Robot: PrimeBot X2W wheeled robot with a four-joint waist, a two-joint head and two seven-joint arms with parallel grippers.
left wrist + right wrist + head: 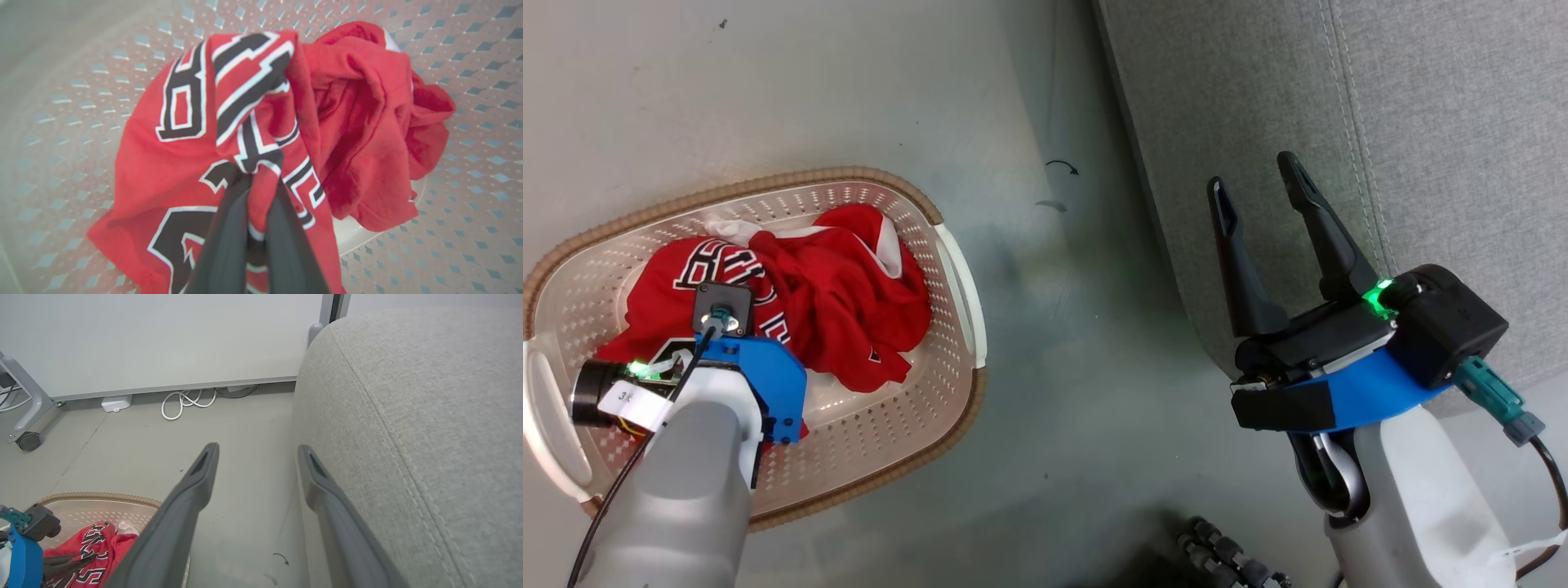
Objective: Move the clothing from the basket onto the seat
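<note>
Red jersey [171, 171]: it lies crumpled in the basket [849, 175] with the black-and-white numbers facing up, and one fold is pinched between two dark fingers.
Second red garment [367, 122]: it is bunched just beside the jersey and touches it, with white trim at the far edge; probably the shorts.
Left gripper [255, 175]: it is down inside the basket, closed on the jersey fold.
Right gripper [1252, 173]: its fingers are spread apart and hold nothing, above the edge of the seat [1421, 122].
Seat: grey fabric with no clothing on it; bare floor [1054, 327] lies between it and the basket.
Step in hand: I judge this to be the grasp of the first garment — the lift is not yet done.
Next move: raise the jersey straight up until it clears the rim, checking that the other garment does not hang on — then carry it across to the seat and release it.
</note>
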